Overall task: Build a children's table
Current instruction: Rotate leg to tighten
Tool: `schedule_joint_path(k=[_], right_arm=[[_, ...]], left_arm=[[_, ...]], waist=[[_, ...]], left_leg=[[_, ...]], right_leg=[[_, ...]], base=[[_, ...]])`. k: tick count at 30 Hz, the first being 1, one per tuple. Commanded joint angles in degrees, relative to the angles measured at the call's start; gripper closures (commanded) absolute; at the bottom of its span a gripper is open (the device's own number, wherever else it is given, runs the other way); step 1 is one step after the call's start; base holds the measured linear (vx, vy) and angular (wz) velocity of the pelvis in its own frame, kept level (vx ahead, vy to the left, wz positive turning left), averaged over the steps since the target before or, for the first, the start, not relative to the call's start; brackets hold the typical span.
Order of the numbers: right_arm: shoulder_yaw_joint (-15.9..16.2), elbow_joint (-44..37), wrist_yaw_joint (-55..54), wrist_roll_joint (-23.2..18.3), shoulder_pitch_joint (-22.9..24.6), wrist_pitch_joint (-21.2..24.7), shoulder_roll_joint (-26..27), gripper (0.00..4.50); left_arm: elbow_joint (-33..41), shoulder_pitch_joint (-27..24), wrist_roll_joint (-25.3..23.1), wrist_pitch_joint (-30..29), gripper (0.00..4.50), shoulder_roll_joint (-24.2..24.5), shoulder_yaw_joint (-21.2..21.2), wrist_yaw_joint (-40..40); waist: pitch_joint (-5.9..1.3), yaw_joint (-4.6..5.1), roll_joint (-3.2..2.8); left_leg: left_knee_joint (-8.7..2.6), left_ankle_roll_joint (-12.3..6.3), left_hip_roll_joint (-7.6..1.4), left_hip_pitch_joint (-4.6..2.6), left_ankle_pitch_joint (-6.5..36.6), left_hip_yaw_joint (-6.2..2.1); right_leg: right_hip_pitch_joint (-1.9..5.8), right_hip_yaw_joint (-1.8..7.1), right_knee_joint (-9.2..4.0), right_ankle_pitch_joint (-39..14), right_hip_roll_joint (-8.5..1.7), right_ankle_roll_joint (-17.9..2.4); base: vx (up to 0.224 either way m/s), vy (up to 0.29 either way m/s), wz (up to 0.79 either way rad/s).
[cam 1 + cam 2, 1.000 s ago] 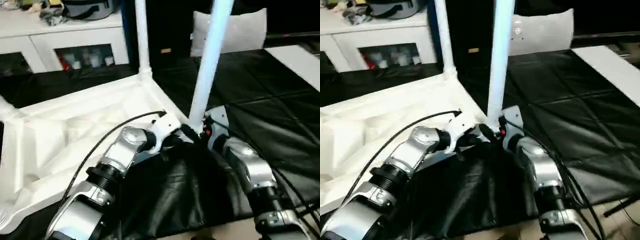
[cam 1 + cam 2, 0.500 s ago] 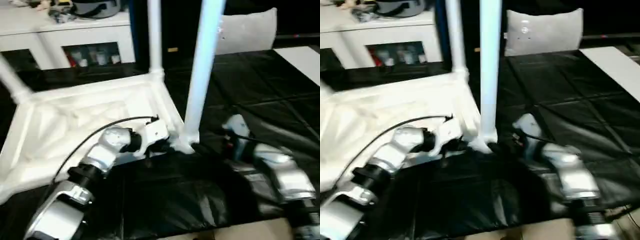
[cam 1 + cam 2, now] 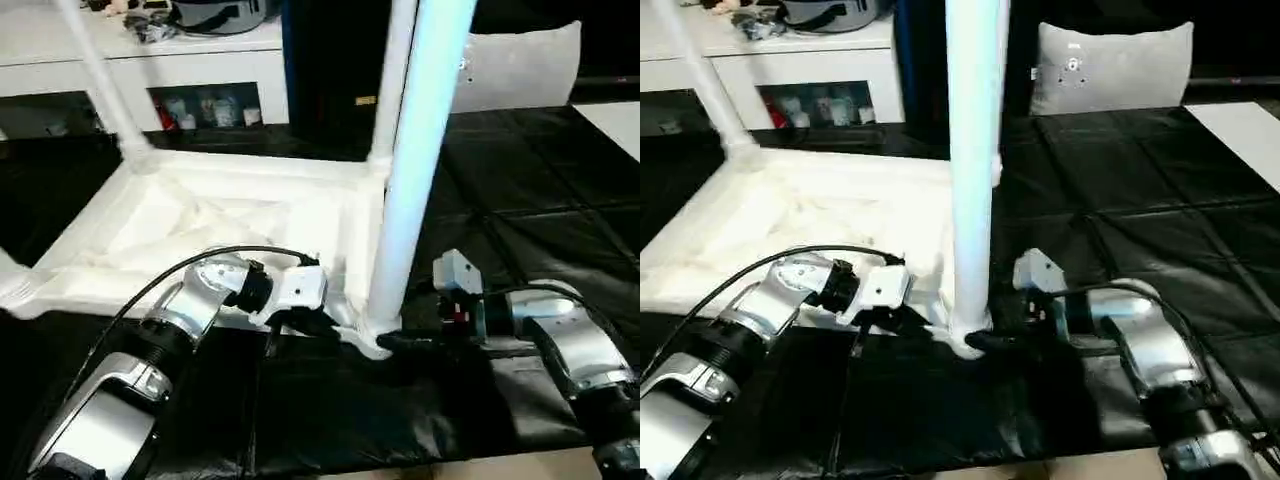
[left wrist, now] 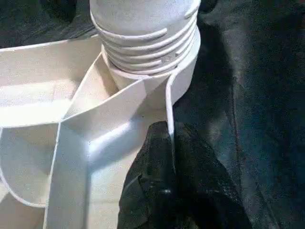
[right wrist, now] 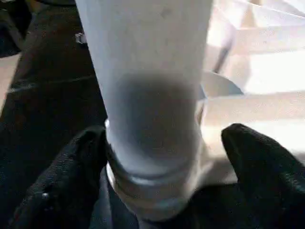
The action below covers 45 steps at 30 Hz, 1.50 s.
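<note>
Upside down on the black cover: white table top, ribs up. Left claw pinching its near rim, fingers pressed together. Upright in the near right corner socket: a white leg. Right claw spread around that leg's base, fingers either side.

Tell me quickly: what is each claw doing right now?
Left claw: closed on the tabletop's edge wall beside the corner socket.
Right claw: open, its fingers on either side of the near leg's base.
</note>
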State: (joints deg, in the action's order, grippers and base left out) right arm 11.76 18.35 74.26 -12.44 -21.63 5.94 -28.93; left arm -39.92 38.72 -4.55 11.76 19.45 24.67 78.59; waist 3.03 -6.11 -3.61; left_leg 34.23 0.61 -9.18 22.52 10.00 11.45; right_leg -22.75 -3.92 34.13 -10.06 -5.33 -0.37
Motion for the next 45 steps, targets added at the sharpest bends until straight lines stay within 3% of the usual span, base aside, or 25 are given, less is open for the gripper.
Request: schedule_joint_path(k=[1,10,16,19,20,22,23,24,26,28,30,35,36,38,39,40,41,43,45], right_arm=[[0.5,0.5,1.3,-0.9,-1.2,-0.2,0.2,0.77],[1.0,1.8,2.3,-0.9,-2.0,0.2,1.5,1.56],[0.8,1.5,2.0,-1.4,-1.3,2.2,2.0,1.85],[-0.3,0.4,-0.9,-2.6,-0.5,5.3,3.4,1.88],[-0.9,-0.7,-5.1,-2.5,0.1,8.3,4.9,1.88],[-0.9,-0.9,-7.3,-1.7,0.2,8.8,5.5,1.89],[-1.3,-0.3,-15.3,0.9,0.1,11.3,8.2,1.89],[-2.0,0.1,-18.2,1.0,-0.1,12.0,9.7,1.89],[-4.5,1.9,-26.4,1.0,-1.2,13.7,14.0,1.89],[-5.5,2.9,-30.7,1.7,-1.9,14.1,16.1,1.90],[-6.9,4.3,-36.7,2.8,-2.9,13.4,18.9,1.90],[-9.1,8.0,-47.6,5.0,-4.8,14.8,22.9,1.91],[-9.2,7.6,-48.0,5.4,-4.5,14.4,23.3,1.91],[-9.3,7.1,-48.5,5.5,-4.2,13.9,23.5,1.35],[-9.8,6.4,-47.9,4.9,-3.7,12.8,23.6,1.35],[-10.0,6.1,-47.4,4.6,-3.5,12.4,23.5,1.09],[-10.1,5.7,-46.9,4.4,-3.3,12.0,23.4,1.09],[-10.4,3.8,-44.0,3.3,-2.2,9.9,22.2,0.99],[-10.1,1.6,-40.0,2.0,-1.0,8.4,20.1,0.76]], left_arm=[[-0.8,0.6,-1.2,1.4,4.50,-0.4,2.5,2.3],[-2.5,1.1,-1.6,2.7,4.50,-0.3,2.4,2.9],[-2.8,0.8,-1.5,2.1,4.50,-0.3,1.6,1.6],[-1.1,-0.1,-0.5,-1.8,4.50,-0.9,0.0,-1.2],[0.7,-0.6,-0.2,-6.4,4.50,-1.8,-1.4,-5.0],[1.4,-1.0,0.4,-7.8,4.50,-2.3,-2.2,-6.2],[4.6,-2.0,1.9,-14.3,4.50,-4.8,-4.5,-11.3],[5.5,-2.2,1.9,-16.3,4.50,-5.6,-5.0,-13.2],[7.1,-2.5,0.9,-20.4,4.50,-7.8,-5.7,-18.4],[7.8,-2.5,0.5,-22.7,4.50,-9.3,-6.1,-21.0],[9.3,-2.6,0.6,-26.1,4.50,-11.7,-6.9,-24.3],[11.1,-2.0,-1.3,-29.1,4.50,-16.1,-6.9,-31.3],[11.9,-2.1,-1.5,-29.7,4.50,-16.2,-6.8,-31.8],[12.4,-2.2,-1.6,-30.2,4.50,-16.2,-6.9,-32.0],[12.1,-2.1,-2.1,-29.4,4.50,-15.6,-6.9,-32.6],[12.0,-2.2,-2.5,-29.1,4.50,-15.2,-6.7,-32.6],[11.8,-2.2,-2.9,-28.7,4.50,-14.7,-6.5,-32.6],[11.7,-2.6,-2.9,-27.6,4.50,-13.3,-6.4,-31.5],[11.4,-2.9,-2.8,-25.9,4.50,-11.7,-6.3,-29.9]], waist=[[-4.16,0.24,0.48],[-4.19,-0.05,0.65],[-4.14,-0.07,0.59],[-3.94,0.03,0.45],[-3.79,0.13,0.11],[-3.42,0.49,0.21],[-3.19,0.97,0.21],[-3.10,1.52,0.35],[-2.99,2.67,0.06],[-3.02,4.01,0.20],[-3.06,5.24,0.16],[-3.29,6.13,0.30],[-3.43,6.10,0.24],[-3.46,6.06,0.23],[-3.49,6.03,0.13],[-3.58,6.02,0.47],[-3.74,5.58,0.24],[-3.79,5.15,0.45],[-4.12,4.38,0.62]], left_leg=[[-4.22,-3.09,-4.59,-1.70,15.1,-1.91],[-4.17,-3.13,-4.57,-1.65,14.5,-1.89],[-4.27,-2.65,-4.60,-1.73,15.2,-1.93],[-4.49,-2.05,-4.64,-1.76,16.2,-1.97],[-4.65,-1.40,-4.67,-1.81,17.6,-2.02],[-4.93,0.04,-4.56,-2.12,20.6,-2.15],[-5.06,1.46,-4.54,-2.43,23.0,-2.31],[-5.06,2.49,-4.33,-2.62,24.8,-2.61],[-5.38,3.62,-4.15,-2.19,26.5,-3.21],[-5.52,4.11,-4.01,-2.12,28.5,-3.47],[-5.23,3.34,-3.65,-2.10,28.9,-3.32],[-4.83,0.99,-3.44,-1.67,24.9,-2.99],[-4.77,0.56,-3.45,-1.64,24.0,-2.89],[-4.93,0.07,-3.56,-1.42,23.2,-2.82],[-4.95,-0.16,-3.56,-1.41,23.1,-2.78],[-4.92,-0.30,-3.64,-1.48,22.9,-2.72],[-4.78,-0.53,-3.75,-1.80,22.2,-2.54],[-4.74,-1.02,-3.75,-1.44,20.3,-2.45],[-4.36,-3.29,-3.76,-1.11,14.8,-2.16]], right_leg=[[2.33,2.58,-3.52,-9.7,-4.14,-15.5],[2.33,2.54,-3.49,-10.0,-4.15,-15.3],[2.33,2.56,-3.61,-11.4,-4.15,-14.9],[2.33,2.57,-3.64,-12.2,-4.11,-15.0],[2.29,2.61,-3.79,-14.3,-4.16,-14.6],[2.11,2.58,-4.32,-19.3,-4.18,-13.6],[1.87,2.64,-4.56,-23.0,-4.24,-12.6],[1.69,2.54,-4.92,-26.1,-4.32,-11.7],[1.91,2.30,-5.05,-28.6,-4.36,-10.2],[1.90,2.06,-5.29,-29.2,-4.14,-9.0],[1.66,2.07,-5.81,-29.0,-4.14,-9.0],[1.57,2.18,-6.04,-26.6,-3.94,-9.6],[1.61,2.23,-5.93,-25.3,-3.84,-9.8],[1.69,2.25,-5.68,-22.8,-3.68,-10.4],[1.76,2.23,-5.65,-21.8,-3.70,-10.6],[1.71,2.28,-5.62,-21.2,-3.68,-10.8],[1.50,2.49,-5.51,-19.3,-3.71,-11.4],[1.84,2.57,-5.15,-16.8,-3.80,-12.0],[2.37,2.56,-4.46,-10.2,-3.80,-13.1]], base=[[0.000,0.000,0.00],[0.000,0.000,0.00],[0.000,0.000,0.00],[0.000,0.000,0.00],[0.000,0.000,0.00],[0.000,0.000,0.00],[0.000,0.000,0.00],[0.000,0.000,0.00],[0.000,0.000,0.00],[0.000,0.000,0.00],[0.000,0.000,0.00],[0.000,0.000,0.00],[0.000,0.000,0.00],[0.000,0.000,0.00],[0.000,0.000,0.00],[0.000,0.000,0.00],[0.000,0.000,0.00],[0.028,-0.002,0.03],[0.000,0.000,0.00]])
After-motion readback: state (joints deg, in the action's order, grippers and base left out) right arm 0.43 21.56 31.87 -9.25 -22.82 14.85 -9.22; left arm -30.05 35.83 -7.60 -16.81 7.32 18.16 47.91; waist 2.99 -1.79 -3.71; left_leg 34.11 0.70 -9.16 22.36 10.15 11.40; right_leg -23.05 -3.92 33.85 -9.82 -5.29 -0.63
